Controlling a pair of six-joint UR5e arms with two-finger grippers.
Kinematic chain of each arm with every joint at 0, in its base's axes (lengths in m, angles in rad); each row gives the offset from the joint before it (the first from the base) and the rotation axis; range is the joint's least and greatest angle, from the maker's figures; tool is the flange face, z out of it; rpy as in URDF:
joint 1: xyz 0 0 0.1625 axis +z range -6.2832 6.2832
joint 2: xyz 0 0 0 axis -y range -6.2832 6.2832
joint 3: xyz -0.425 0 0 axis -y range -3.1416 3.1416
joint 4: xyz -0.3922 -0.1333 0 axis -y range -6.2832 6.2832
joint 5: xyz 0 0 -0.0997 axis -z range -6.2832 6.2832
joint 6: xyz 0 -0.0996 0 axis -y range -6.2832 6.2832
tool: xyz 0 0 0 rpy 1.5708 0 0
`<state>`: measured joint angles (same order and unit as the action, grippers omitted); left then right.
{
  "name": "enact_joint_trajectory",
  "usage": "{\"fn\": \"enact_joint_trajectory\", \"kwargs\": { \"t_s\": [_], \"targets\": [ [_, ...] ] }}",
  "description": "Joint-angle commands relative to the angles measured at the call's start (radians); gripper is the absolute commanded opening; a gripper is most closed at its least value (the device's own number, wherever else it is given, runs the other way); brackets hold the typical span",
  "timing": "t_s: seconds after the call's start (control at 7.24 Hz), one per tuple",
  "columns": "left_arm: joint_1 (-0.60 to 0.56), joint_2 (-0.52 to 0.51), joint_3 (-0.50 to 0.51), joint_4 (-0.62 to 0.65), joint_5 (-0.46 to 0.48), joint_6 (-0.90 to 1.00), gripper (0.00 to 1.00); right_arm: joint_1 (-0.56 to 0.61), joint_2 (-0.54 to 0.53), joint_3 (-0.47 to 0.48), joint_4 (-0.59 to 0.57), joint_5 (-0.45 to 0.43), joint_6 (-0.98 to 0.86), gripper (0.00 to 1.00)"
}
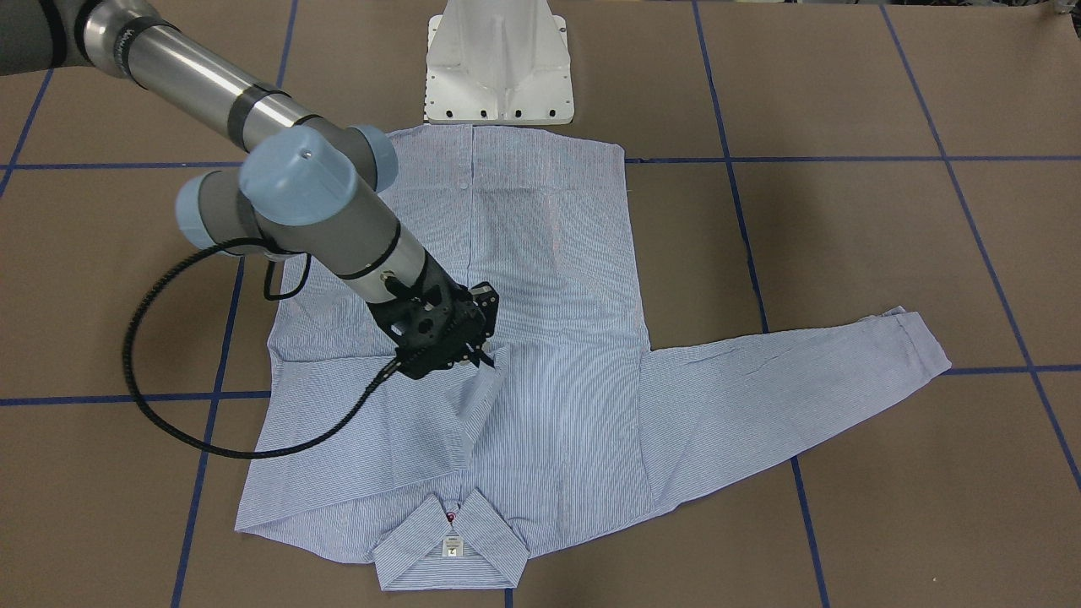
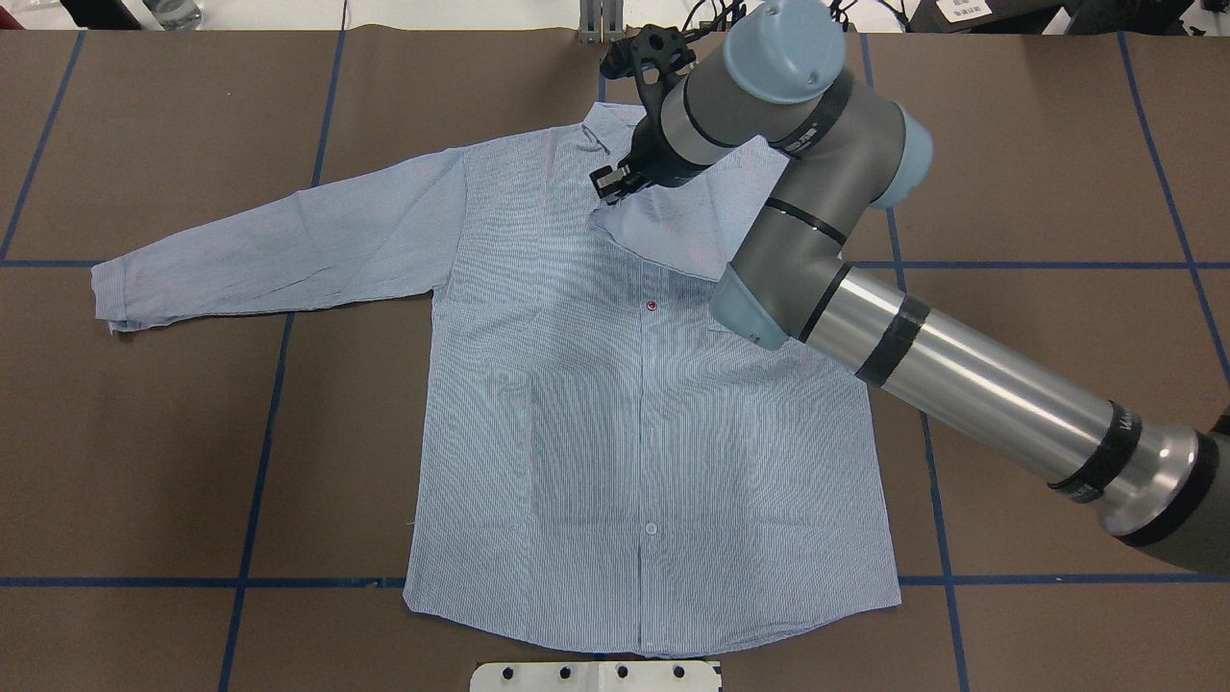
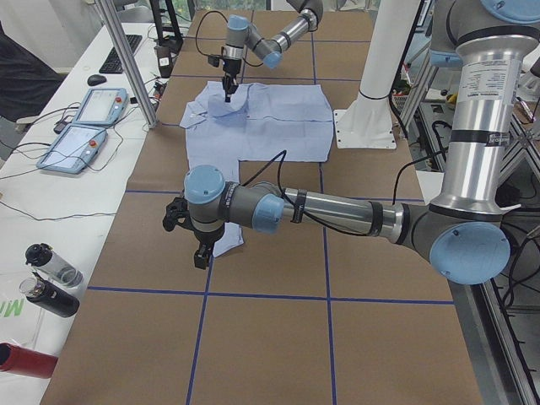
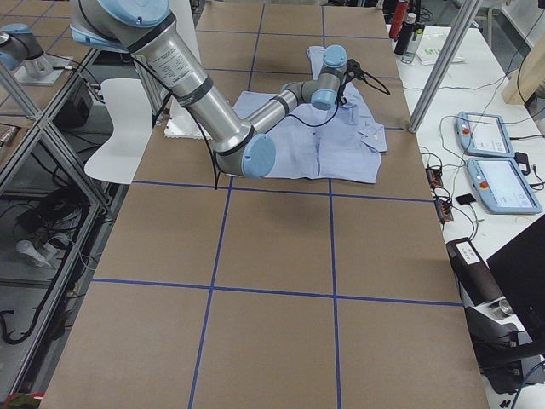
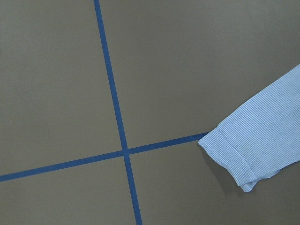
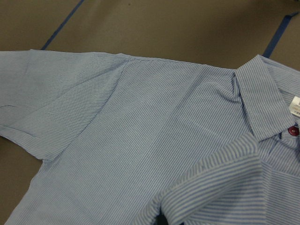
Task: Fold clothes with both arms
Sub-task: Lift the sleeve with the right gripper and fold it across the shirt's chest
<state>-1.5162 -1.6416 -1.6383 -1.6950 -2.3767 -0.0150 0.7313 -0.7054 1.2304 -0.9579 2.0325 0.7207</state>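
Flatly spread, the fine-striped cotton shirt lay buttons-up on the brown table.
Right gripper pinched its folded-over cuff above the chest; left gripper hung far left, jaws' spread untellable.

The right half of the shirt was overhung by the right arm, its end effector set low near the collar. The hem was bordered by the pedestal. Open table was seen on both sides of the outstretched sleeve.
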Motion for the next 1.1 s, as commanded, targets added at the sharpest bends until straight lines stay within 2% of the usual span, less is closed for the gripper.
{"fn": "enact_joint_trajectory", "kwargs": {
  "t_s": [0.0,0.28,0.41,0.83,0.97],
  "targets": [
    [0.001,-0.001,-0.003,0.000,0.001,0.000,0.99,-0.047,0.032,-0.072,0.001,-0.095,0.000,0.99],
    [0.001,-0.003,-0.002,0.000,0.001,0.000,0.99,-0.114,0.067,-0.074,-0.005,-0.245,0.002,0.99],
    [0.001,-0.001,-0.001,0.000,0.001,0.000,0.99,-0.125,0.095,-0.074,-0.010,-0.252,0.011,0.99],
    [0.001,-0.003,0.008,0.000,0.001,-0.002,0.99,-0.124,0.090,-0.066,-0.024,-0.250,0.066,0.99],
    [0.002,-0.015,0.023,0.000,0.004,-0.032,0.99,-0.112,0.090,0.005,-0.188,-0.241,0.069,0.99]
  ]
}}
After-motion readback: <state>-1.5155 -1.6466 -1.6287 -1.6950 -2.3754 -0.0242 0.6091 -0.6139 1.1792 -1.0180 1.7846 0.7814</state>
